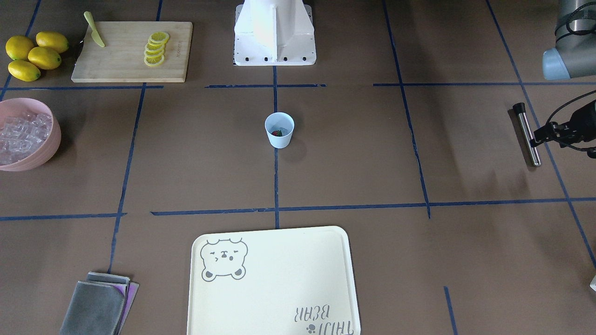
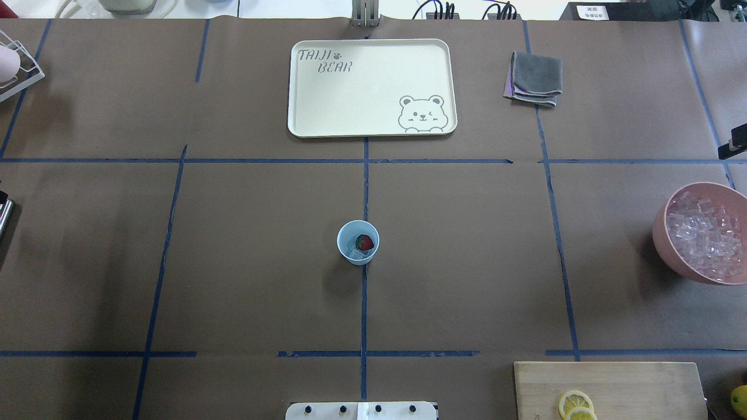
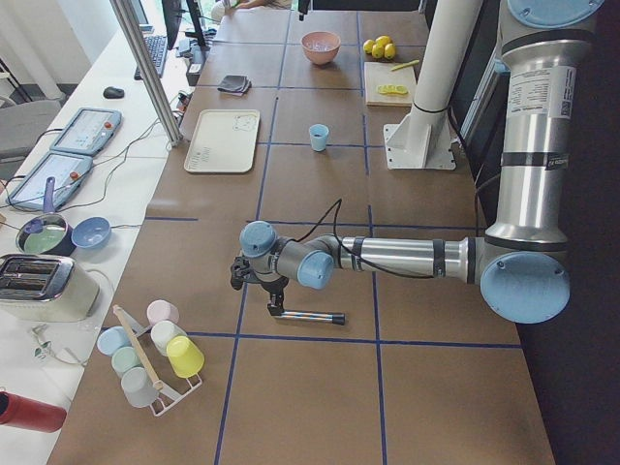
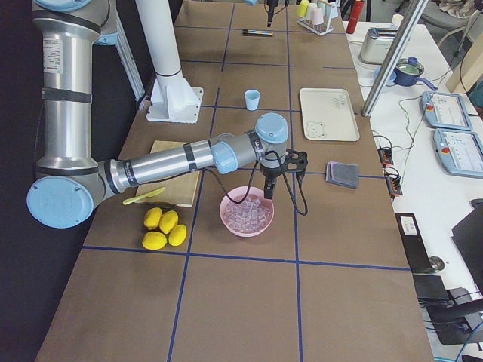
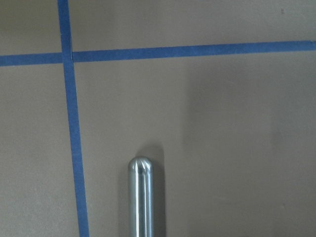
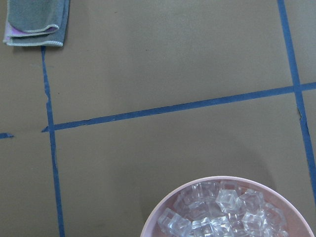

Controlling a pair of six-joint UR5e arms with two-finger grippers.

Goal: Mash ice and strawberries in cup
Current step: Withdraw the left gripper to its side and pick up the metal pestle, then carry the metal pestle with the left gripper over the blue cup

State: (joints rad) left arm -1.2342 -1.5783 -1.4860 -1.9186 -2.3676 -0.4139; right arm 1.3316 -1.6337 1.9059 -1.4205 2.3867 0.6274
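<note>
Cup sits at desk centre, strawberry and ice inside. I see left gripper over rod by the left edge, right gripper over bowl; the right is wide open, holding nothing; I cannot tell how far the left is open, nor any hold there

Upright pale blue cup mid-table, strawberry inside; clear ice in pink bowl

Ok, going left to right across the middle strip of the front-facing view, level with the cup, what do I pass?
bowl → cup → rod
</note>
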